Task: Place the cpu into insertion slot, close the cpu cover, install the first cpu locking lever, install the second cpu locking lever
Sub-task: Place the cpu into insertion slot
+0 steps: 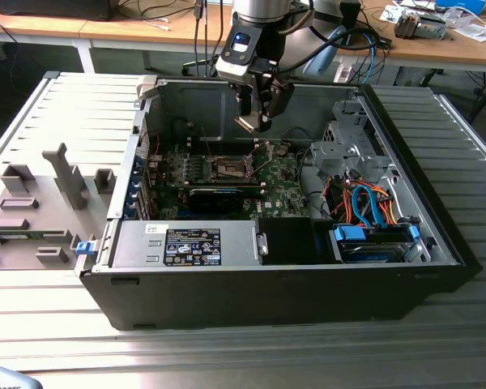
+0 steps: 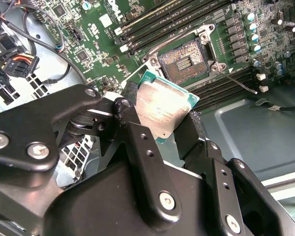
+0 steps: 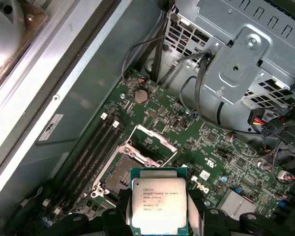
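My gripper (image 1: pixel 255 121) hangs inside the open computer case (image 1: pixel 437 235), above the motherboard (image 1: pixel 279 190), and is shut on the cpu (image 1: pixel 249 123). In both wrist views the cpu (image 2: pixel 163 109) (image 3: pixel 159 204) is a flat square chip with a silvery top, pinched at two opposite edges by the black fingers (image 2: pixel 132 123). The insertion slot (image 1: pixel 229 168) (image 2: pixel 188 61) (image 3: pixel 122 179) lies bare below it with its pins exposed. The cpu cover (image 3: pixel 150 142) stands open beside the slot. A thin locking lever (image 2: pixel 236 81) sticks out from the slot's side.
A metal drive cage (image 1: pixel 348 146) and orange and blue cables (image 1: pixel 373 203) fill the case at the exterior view's right. The power supply (image 1: pixel 186 243) lies along the front. Memory slots (image 3: pixel 96 147) flank the socket. A grey fixture plate (image 1: pixel 40 203) sits outside the case.
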Robot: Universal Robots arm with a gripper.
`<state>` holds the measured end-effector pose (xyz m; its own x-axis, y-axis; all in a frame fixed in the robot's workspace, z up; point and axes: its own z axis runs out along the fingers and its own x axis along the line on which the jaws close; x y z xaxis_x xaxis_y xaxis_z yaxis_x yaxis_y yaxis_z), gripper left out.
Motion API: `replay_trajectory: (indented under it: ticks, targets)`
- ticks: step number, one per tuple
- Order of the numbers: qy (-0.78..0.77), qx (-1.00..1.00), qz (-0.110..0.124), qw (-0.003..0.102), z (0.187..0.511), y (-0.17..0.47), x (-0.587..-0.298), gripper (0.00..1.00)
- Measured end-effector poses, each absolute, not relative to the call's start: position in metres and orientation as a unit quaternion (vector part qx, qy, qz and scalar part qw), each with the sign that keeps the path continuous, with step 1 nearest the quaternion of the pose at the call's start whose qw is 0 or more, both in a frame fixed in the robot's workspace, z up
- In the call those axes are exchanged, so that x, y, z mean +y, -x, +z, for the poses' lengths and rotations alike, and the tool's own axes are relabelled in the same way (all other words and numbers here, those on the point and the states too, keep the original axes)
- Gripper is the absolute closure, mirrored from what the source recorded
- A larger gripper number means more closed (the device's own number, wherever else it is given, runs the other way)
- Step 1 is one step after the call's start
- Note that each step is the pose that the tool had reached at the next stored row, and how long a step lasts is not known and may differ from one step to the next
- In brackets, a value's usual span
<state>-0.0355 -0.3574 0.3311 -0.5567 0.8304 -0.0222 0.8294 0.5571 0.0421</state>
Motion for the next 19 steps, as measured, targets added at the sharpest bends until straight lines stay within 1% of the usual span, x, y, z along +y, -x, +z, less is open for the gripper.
replay_trajectory:
  ticks: [19]
  targets:
    - [-0.485,0.874,0.013,0.02,0.3311,0.0356,-0.3574,0.46]
